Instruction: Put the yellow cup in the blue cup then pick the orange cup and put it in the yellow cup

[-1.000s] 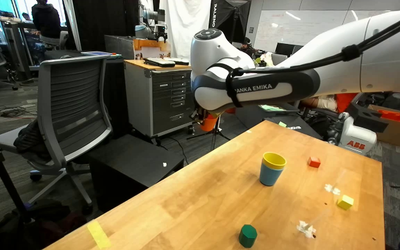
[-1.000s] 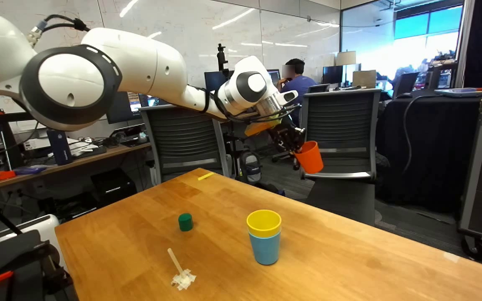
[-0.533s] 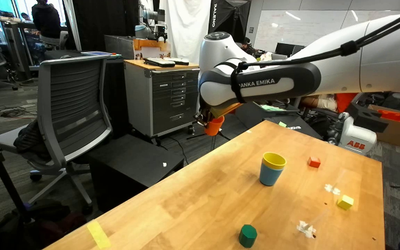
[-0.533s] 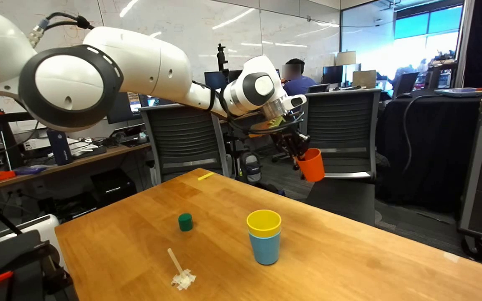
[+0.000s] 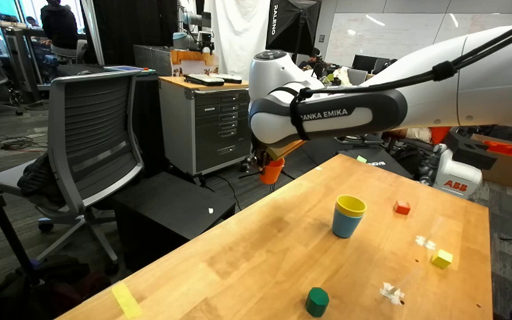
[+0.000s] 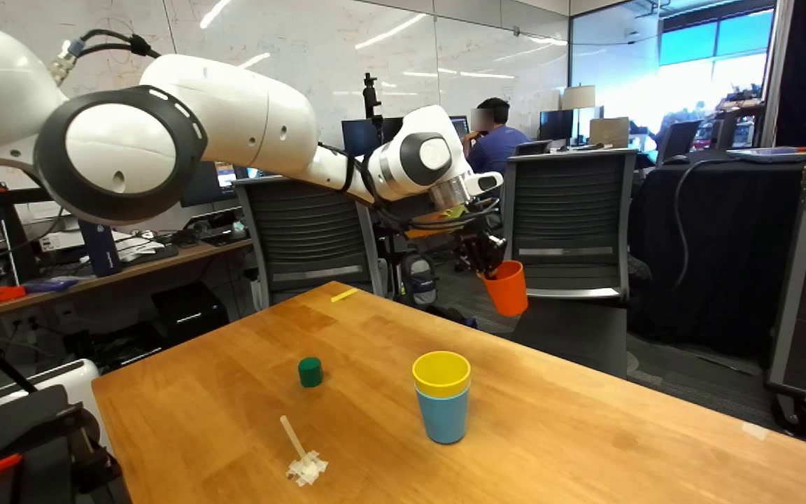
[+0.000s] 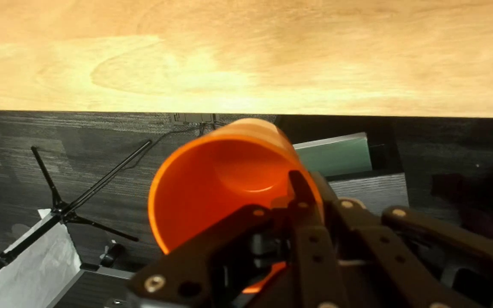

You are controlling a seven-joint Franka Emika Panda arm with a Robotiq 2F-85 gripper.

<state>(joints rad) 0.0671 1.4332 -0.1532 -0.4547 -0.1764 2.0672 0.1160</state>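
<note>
The yellow cup (image 5: 350,205) sits inside the blue cup (image 5: 346,224), its upper part showing above the blue rim. The stack stands upright on the table, also in an exterior view as the yellow cup (image 6: 441,376) and blue cup (image 6: 444,418). My gripper (image 7: 313,184) is shut on the wall of the orange cup (image 7: 212,184), one finger inside and one outside. In both exterior views the orange cup (image 5: 272,171) (image 6: 508,290) hangs slightly tilted from the gripper (image 5: 261,166) (image 6: 485,270), beyond the table's long edge and apart from the stack. The stack is out of the wrist view.
The wooden table (image 5: 247,249) carries a green block (image 5: 317,302), a red block (image 5: 402,207), a yellow block (image 5: 442,258) and a taped-down stick (image 6: 294,437). A chair (image 6: 571,224) and a black box (image 5: 171,209) stand beside the table.
The orange cup has moved down with my gripper over the last second. It shifted a little sideways and then partly back. The stacked yellow and blue cups have not moved.
</note>
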